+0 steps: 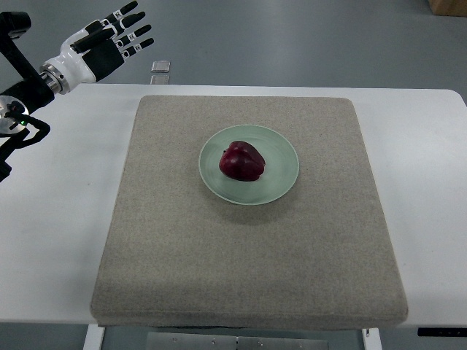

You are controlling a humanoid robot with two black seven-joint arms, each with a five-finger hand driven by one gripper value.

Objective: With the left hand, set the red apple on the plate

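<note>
1. A white table (66, 219) is filling most of the view, and its far edge is running across the top part.
2. A square grey-beige mat (248, 255) is lying flat on the middle of the table, and white margins are showing at 9 and 3 o'clock of it.
3. A small silver object (160, 67) is lying on the grey floor (292, 36) beyond the table, at 11 o'clock from the mat.
4. A brown box corner (446, 6) is showing at the far 1 o'clock edge.

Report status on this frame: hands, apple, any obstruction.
Left hand open, empty, raised off the table's far left corner. Right arm out of view. Red apple sits on the plate, mid-mat. Nothing in the way.
</note>
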